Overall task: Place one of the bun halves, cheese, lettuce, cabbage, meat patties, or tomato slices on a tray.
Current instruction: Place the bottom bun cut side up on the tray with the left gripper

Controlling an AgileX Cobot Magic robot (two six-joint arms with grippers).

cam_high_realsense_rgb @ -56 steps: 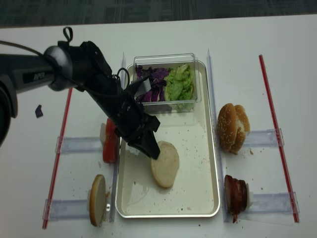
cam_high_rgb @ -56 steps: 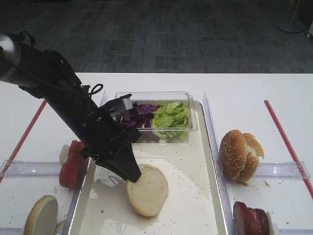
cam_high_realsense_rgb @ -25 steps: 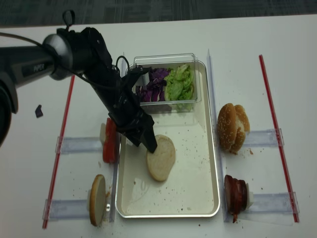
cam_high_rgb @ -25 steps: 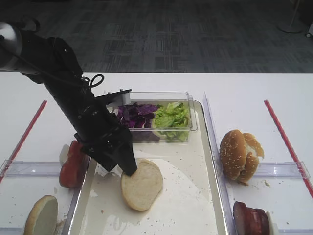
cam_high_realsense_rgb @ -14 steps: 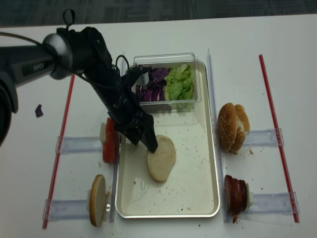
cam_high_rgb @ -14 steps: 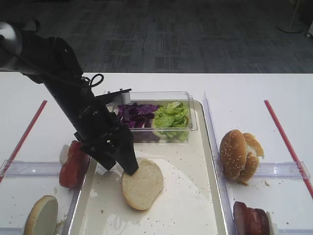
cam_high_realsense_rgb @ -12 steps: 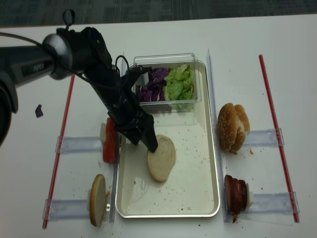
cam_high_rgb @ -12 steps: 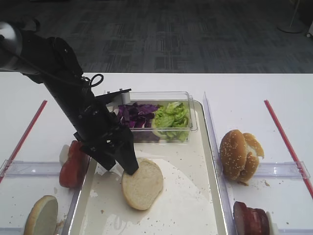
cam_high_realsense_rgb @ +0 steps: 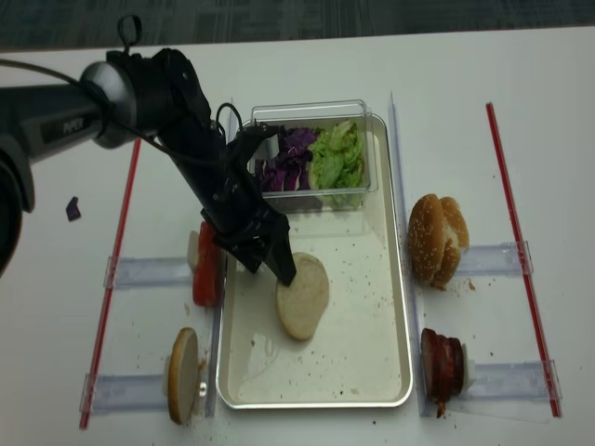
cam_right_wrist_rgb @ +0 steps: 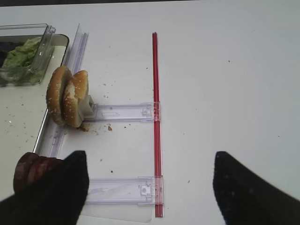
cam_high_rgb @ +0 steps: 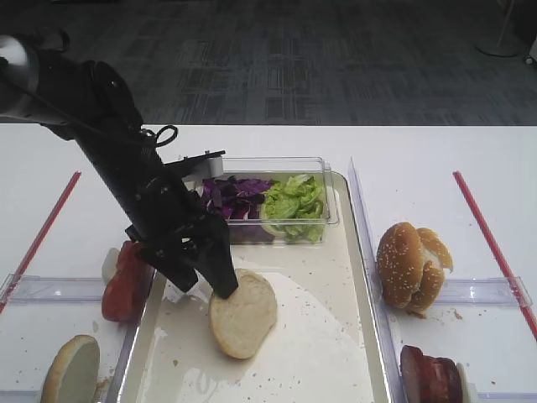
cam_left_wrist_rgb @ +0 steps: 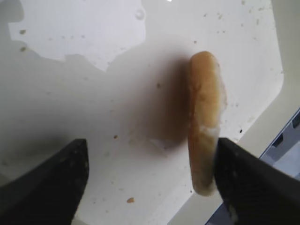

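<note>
A pale bun half point(cam_high_rgb: 243, 312) point(cam_high_realsense_rgb: 302, 295) sits on the speckled tray point(cam_high_rgb: 323, 344) point(cam_high_realsense_rgb: 363, 358), left of its middle. My left gripper point(cam_high_rgb: 220, 284) point(cam_high_realsense_rgb: 279, 268) point(cam_left_wrist_rgb: 150, 187) is open and points down at the bun's left edge. In the left wrist view the bun half point(cam_left_wrist_rgb: 205, 122) shows edge-on beside the right finger point(cam_left_wrist_rgb: 255, 183); the other finger point(cam_left_wrist_rgb: 44, 185) stands far from it. A clear box point(cam_high_rgb: 323, 189) at the tray's back holds cabbage point(cam_high_rgb: 228, 195) and lettuce point(cam_high_rgb: 294, 199). My right gripper point(cam_right_wrist_rgb: 150, 187) is open over bare table.
Tomato slices point(cam_high_rgb: 124, 281) stand in a holder left of the tray, with another bun half point(cam_high_rgb: 71, 371) in front of them. Sesame buns point(cam_high_rgb: 409, 264) point(cam_right_wrist_rgb: 68, 96) and meat patties point(cam_high_rgb: 432, 374) point(cam_right_wrist_rgb: 33, 168) stand right of the tray. Red strips point(cam_high_rgb: 491, 243) point(cam_right_wrist_rgb: 156, 117) line the table's sides.
Over two seconds my left gripper and the bun half have shifted a little to the left on the tray. In the last half second almost nothing has moved.
</note>
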